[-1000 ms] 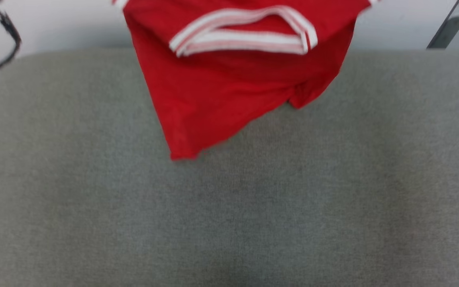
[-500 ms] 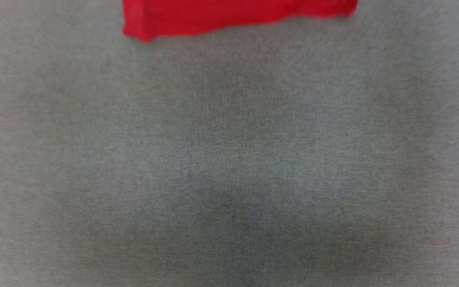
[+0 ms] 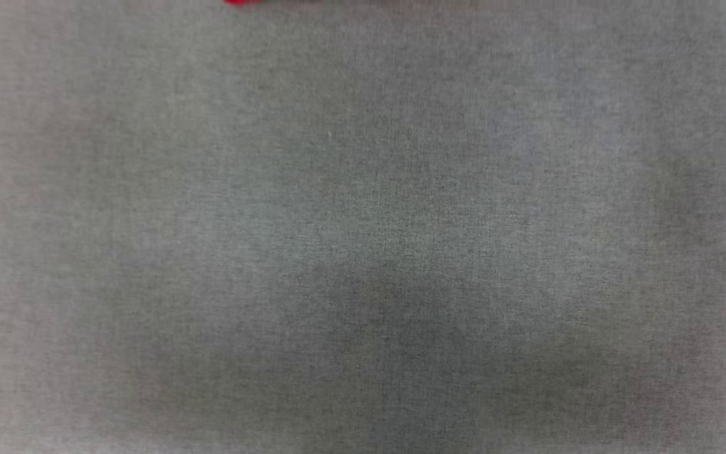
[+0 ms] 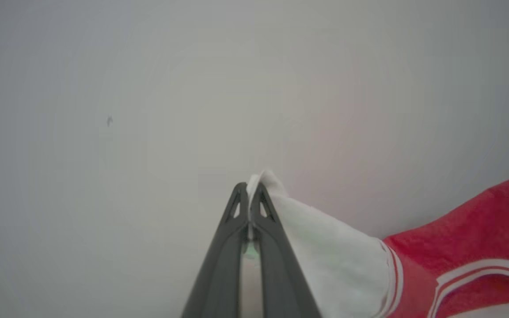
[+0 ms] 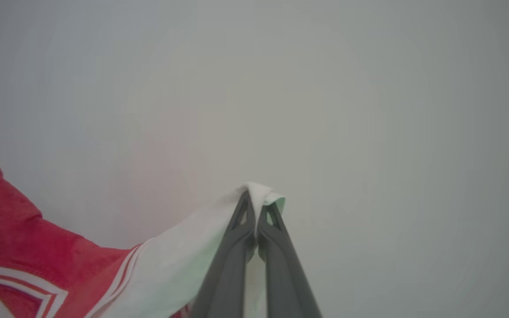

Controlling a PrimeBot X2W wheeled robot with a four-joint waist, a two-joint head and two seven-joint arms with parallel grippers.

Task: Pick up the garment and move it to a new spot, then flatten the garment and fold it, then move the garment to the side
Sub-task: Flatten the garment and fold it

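Observation:
The garment, a red jersey with white sleeves and striped trim, hangs between my two grippers. My left gripper (image 4: 250, 189) is shut on the tip of one white sleeve; the garment (image 4: 466, 247) runs off to the lower right of that view. My right gripper (image 5: 256, 199) is shut on the other white sleeve tip, and the garment (image 5: 20, 238) stretches to the lower left there. In the head view only a sliver of the garment (image 3: 243, 2) shows at the top edge.
A grey fabric surface (image 3: 363, 252) spreads across the head view. Behind both grippers is a plain pale wall (image 4: 192, 88).
The garment has slid up the head view from its upper middle to a sliver at the top edge. The grey surface's far edge has also gone, so the camera has moved.

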